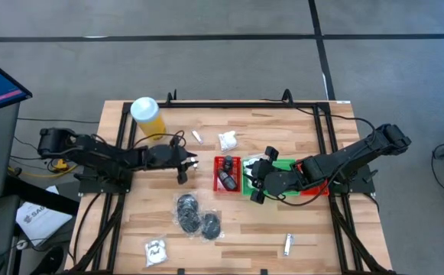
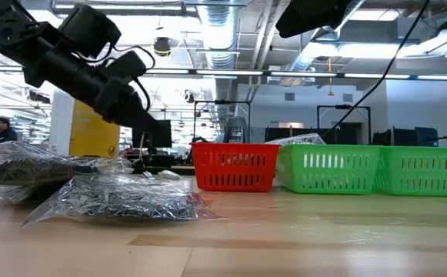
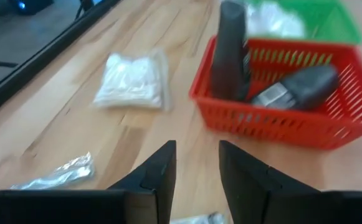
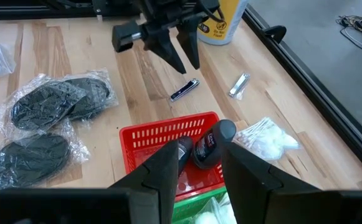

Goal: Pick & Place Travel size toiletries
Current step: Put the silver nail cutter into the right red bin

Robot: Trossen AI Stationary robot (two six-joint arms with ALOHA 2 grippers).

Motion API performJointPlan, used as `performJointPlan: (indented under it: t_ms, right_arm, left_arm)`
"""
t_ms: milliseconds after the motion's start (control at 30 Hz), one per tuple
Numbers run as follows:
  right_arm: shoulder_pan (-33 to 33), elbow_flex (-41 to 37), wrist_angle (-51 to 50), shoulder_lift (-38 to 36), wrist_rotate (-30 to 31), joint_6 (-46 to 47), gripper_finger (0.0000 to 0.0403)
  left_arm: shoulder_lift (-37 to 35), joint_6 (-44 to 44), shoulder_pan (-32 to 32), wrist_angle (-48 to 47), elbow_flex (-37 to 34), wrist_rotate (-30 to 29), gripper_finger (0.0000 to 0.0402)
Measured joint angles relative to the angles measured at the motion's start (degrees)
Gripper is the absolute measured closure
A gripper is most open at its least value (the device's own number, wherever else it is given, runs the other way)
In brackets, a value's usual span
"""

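My left gripper [image 1: 189, 165] stands open just left of the red tray [image 1: 227, 174], fingers slanting down over bare wood [image 3: 196, 149]. A small nail clipper [image 4: 185, 89] lies on the table right under it. Toiletries lie about: a white sachet [image 3: 133, 81] beyond the tray, a thin tube [image 1: 196, 137], clear bags of black round pieces [image 1: 187, 205] toward the near edge, another sachet [image 1: 155, 250] and a tube [image 1: 289, 244]. Dark bottles [image 4: 209, 144] stand in the red tray. My right gripper [image 1: 251, 183] hovers open above the green tray beside it, holding nothing.
A yellow cylinder with a white lid [image 1: 147, 118] stands at the far left. Green trays [image 2: 331, 169] adjoin the red one on the right, under my right arm. A black frame rail [image 1: 229, 101] runs along the far edge. Bare wood lies between the bags and the near right corner.
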Motion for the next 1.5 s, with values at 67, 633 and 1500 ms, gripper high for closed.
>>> performJointPlan:
  t_ms: [67,633,1500]
  right_arm:
    - [0.0,0.0,0.0,0.0,0.0,0.0,0.0290]
    - [0.0,0.0,0.0,0.0,0.0,-0.5,0.0290]
    - [0.0,0.0,-1.4,0.0,-0.1,-0.5,0.0290]
  left_arm:
    - [0.0,0.9,1.0,-1.6,0.0,0.0,0.0289]
    - [0.1,17.1,6.2,-37.8,17.0,3.5,0.0289]
    - [23.9,34.8,5.7,-70.0,43.1,6.0,0.0286]
